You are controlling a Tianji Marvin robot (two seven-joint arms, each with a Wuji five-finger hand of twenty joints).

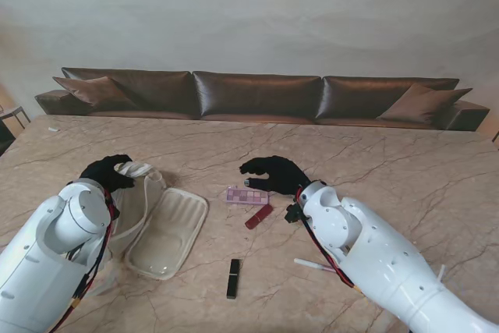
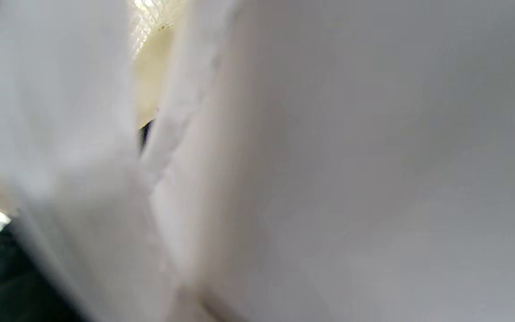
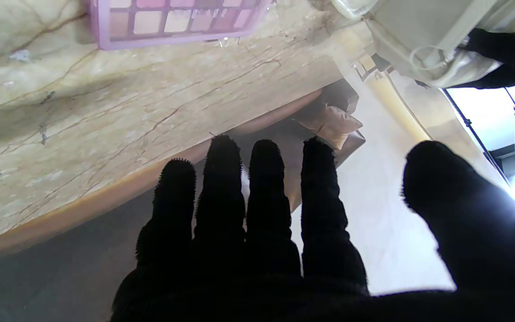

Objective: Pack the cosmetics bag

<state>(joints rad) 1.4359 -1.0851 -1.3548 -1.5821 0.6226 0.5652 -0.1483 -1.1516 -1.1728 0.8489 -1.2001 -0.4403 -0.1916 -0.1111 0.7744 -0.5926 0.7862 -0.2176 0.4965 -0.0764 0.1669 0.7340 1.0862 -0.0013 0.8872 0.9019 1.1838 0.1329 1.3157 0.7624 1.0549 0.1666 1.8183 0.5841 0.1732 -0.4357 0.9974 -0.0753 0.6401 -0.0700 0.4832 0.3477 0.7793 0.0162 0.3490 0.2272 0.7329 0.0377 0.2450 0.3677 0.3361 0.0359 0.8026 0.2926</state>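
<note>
On the beige veined marble table [image 1: 374, 154], the soft, limp cream fabric cosmetics bag [image 1: 160, 228] is pinched at its rim by the black-gloved left hand [image 1: 107, 171], while the empty right hand [image 1: 273, 173] is spread above the pink rectangular eyeshadow palette [image 1: 246, 195], probably light, rigid and best gripped by its long edges.

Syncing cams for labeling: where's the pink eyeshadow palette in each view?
Stand view: pink eyeshadow palette lies flat on the table's middle, just under the right hand, right of the cosmetics bag.
Left wrist: not in it; only blurred white bag fabric fills the picture.
Right wrist: palette at the picture's edge, on the table beyond the fingertips.
Shared landmark: the marble table in the stand and right wrist views.
</note>
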